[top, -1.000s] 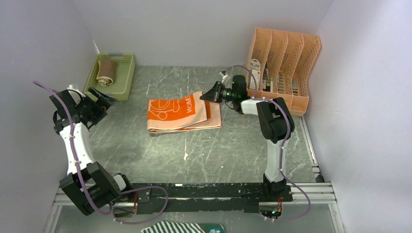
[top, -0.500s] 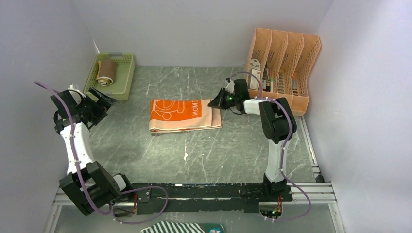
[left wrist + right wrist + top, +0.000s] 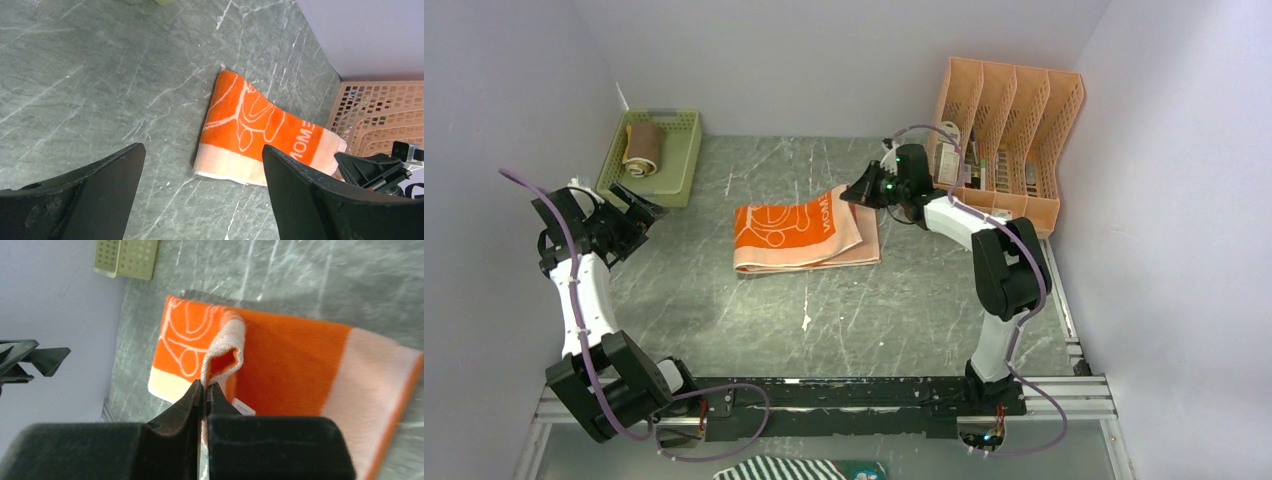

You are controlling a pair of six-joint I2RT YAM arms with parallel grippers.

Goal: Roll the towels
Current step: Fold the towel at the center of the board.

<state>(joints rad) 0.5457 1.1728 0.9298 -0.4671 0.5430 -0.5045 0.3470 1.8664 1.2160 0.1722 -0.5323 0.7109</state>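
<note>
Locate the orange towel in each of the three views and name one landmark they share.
Top external: the orange towel lies at the table's centre.
Left wrist: the towel sits right of centre.
Right wrist: the towel fills the middle, one corner raised.
Shared landmark: the right gripper, shut on the towel's edge.
</note>
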